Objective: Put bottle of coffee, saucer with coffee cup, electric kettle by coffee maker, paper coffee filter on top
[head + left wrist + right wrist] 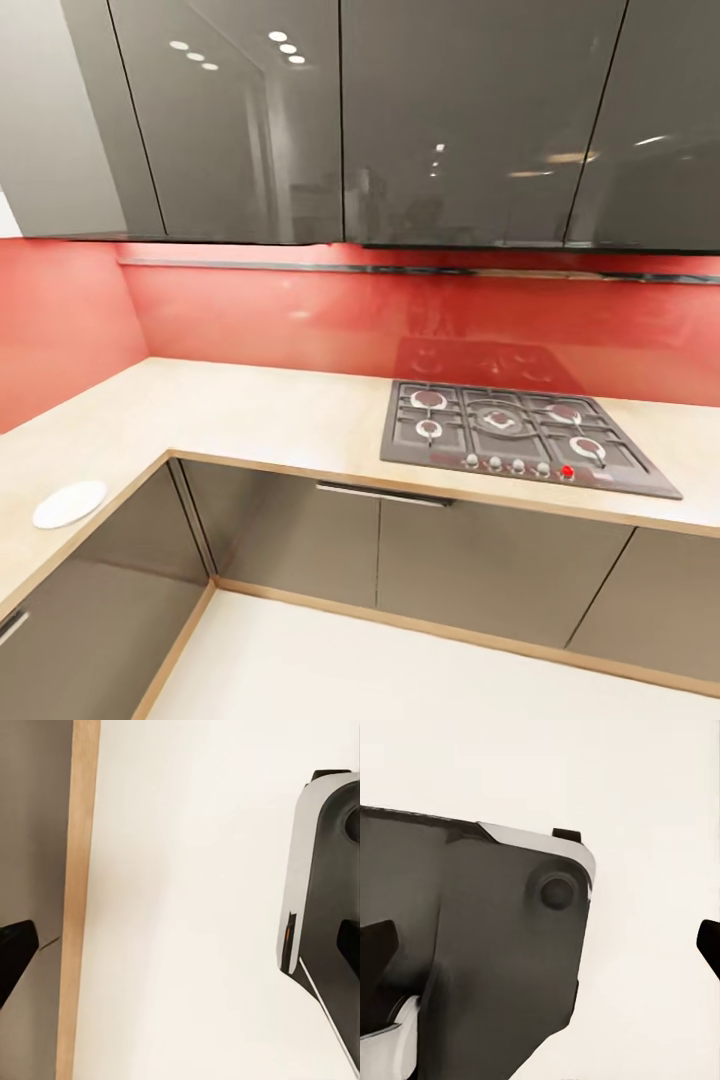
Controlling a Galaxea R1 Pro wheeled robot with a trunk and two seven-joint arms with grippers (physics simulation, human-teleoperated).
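**Inspector:** Report the position of the task's things.

**Me:** From my head camera, 1 task item is visible: the saucer, a white disc lying flat on the countertop, on the side run of the L, near its front edge. The gas hob sits on the back run, well apart from it. I see no coffee maker, kettle, cup, filter or bottle here.

**Inspector:** Which way does the saucer lie from your hands?

**Me:** Low at the left of my head view, so on my left side. I judge my left arm the nearer. Being round, it has no long axis to line up with.

**Inspector:** State of the hands?

**Me:** My left gripper has its fingertips far apart with nothing between them. It looks down at pale floor beside the wooden plinth strip. My right gripper is likewise spread wide and empty, above my own dark base.

**Inspector:** What does the coming move turn on?

**Me:** In my judgement, raising the left arm from floor level to counter height.
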